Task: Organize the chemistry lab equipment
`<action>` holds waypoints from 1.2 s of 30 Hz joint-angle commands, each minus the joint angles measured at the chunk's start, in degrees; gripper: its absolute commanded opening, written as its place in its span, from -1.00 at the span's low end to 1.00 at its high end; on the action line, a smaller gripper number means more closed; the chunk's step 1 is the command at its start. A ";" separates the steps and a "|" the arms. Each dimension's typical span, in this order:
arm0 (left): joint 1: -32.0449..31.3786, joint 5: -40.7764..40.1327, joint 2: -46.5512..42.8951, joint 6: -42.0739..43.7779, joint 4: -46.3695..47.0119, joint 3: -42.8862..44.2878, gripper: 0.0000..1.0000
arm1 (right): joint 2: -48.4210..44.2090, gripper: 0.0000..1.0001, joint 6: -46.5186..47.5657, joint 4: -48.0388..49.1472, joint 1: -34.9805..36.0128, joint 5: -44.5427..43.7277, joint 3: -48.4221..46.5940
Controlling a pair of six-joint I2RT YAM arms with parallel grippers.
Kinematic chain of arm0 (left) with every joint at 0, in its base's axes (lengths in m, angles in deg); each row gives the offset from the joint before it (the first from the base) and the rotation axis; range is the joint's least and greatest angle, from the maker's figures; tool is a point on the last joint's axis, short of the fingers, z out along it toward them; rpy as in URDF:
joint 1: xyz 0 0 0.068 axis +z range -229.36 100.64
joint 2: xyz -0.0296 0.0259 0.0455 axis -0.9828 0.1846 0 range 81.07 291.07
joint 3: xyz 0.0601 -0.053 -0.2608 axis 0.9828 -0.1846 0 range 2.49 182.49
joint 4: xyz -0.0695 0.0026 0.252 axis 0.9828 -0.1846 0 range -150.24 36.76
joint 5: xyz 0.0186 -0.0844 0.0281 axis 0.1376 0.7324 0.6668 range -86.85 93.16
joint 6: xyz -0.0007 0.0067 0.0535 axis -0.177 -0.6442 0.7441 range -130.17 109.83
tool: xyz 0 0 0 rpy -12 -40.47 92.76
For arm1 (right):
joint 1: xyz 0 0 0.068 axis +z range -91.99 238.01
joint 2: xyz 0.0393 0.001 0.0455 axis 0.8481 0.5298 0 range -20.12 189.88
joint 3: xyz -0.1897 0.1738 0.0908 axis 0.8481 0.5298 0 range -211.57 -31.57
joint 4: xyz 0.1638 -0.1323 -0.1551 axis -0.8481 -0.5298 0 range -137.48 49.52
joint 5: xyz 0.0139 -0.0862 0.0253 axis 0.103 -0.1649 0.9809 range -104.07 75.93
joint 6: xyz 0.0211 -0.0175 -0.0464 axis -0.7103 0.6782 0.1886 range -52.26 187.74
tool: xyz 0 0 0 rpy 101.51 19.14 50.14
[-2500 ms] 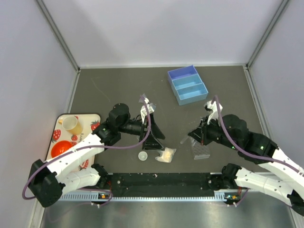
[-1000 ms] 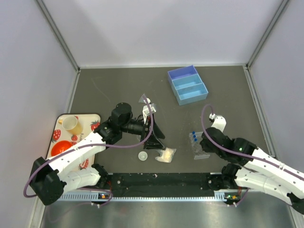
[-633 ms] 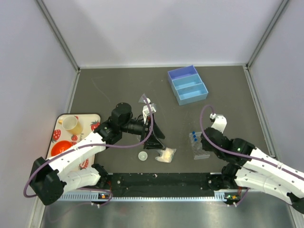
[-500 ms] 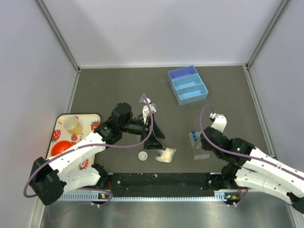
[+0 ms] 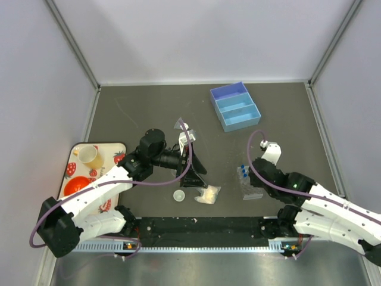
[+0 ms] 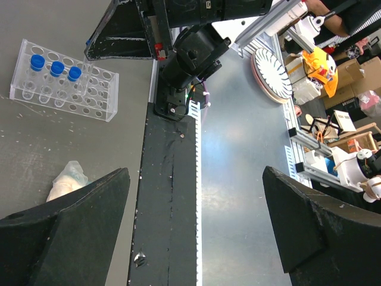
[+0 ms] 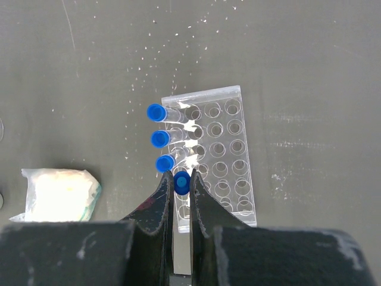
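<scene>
The clear tube rack (image 7: pixel 223 156) lies on the dark table and holds three blue-capped tubes (image 7: pixel 159 139) along its left column. My right gripper (image 7: pixel 181 179) is shut on a fourth blue-capped tube (image 7: pixel 182 183), right above the rack just in front of the three. In the top view the rack (image 5: pixel 250 186) lies at my right wrist. My left gripper (image 5: pixel 193 170) is open and empty, pointing at the near edge; its view shows the rack (image 6: pixel 89 89) and the pale packet (image 6: pixel 66 179). The packet (image 5: pixel 207 194), the white dish (image 5: pixel 178 195) and the tiny flask (image 5: pixel 180 124) lie around it.
A blue divided bin (image 5: pixel 235 106) stands at the back right of centre. A strawberry-print tray (image 5: pixel 114 156) at the left edge holds a yellow cup (image 5: pixel 89 155) and an orange bowl (image 5: pixel 77 187). A black rail (image 5: pixel 202 226) runs along the near edge.
My right arm swung from beside the rack to over it, carrying the tube, and in the last second edged slightly left. The left arm has stayed still.
</scene>
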 commanded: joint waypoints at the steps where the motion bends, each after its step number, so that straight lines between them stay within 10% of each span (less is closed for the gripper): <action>1: -0.05 0.15 0.21 1.20 1.23 2.22 0.98 | 0.78 -1.00 0.81 3.11 0.89 0.17 0.48; 36: -0.14 -0.11 0.12 1.28 0.79 2.39 0.98 | 6.76 -1.00 2.75 5.75 5.02 -3.61 1.71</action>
